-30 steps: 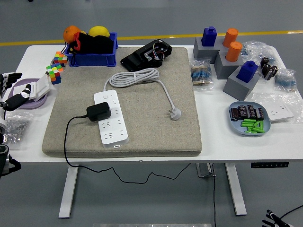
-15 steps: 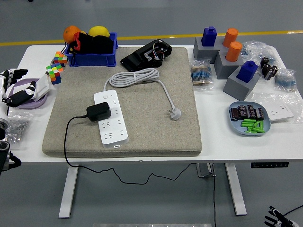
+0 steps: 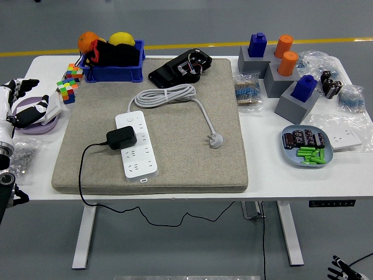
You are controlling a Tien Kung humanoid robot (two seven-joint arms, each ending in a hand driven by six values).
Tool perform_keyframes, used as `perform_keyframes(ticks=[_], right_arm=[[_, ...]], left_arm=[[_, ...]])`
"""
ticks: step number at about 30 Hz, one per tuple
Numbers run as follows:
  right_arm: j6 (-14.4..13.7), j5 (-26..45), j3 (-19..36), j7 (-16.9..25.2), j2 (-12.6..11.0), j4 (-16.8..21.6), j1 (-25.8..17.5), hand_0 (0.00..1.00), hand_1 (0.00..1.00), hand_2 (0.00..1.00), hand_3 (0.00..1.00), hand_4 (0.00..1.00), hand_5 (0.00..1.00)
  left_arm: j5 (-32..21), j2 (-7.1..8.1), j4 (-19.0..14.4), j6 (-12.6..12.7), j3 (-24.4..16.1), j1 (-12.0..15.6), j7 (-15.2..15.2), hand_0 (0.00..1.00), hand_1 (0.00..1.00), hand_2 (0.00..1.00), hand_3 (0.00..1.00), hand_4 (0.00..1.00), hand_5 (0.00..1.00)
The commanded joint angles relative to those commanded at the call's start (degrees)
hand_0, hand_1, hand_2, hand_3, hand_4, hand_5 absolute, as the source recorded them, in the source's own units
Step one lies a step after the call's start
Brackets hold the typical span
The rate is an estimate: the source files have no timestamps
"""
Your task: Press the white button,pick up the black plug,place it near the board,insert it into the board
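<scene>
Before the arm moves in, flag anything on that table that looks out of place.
The black plug already sits in the white power strip on the mat, though the task has it picked up first. The strip's own white plug lies loose, unconnected. Nothing looks spilled or damaged.

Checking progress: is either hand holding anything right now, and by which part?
Nothing is held. The left hand hovers open at the table's left edge; the black plug sits in the white power strip.

left hand (image 3: 20, 105): white w/ black fingertips, black arm below.

Open mat (image 3: 175, 116) around power strip (image 3: 136, 146)
</scene>
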Motion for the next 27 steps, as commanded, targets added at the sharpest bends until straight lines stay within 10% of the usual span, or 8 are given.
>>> perform_keyframes(ticks=[27], right_arm=[[0.6,0.0,-0.8,-0.3,0.0,-0.1,-0.4,0.771,0.733,0.699,0.648,0.725,0.489]], left_arm=[[0.4,-0.4,-1.9,0.0,0.6,0.0,0.0,0.79,0.784,0.713,0.788,0.682,0.002]])
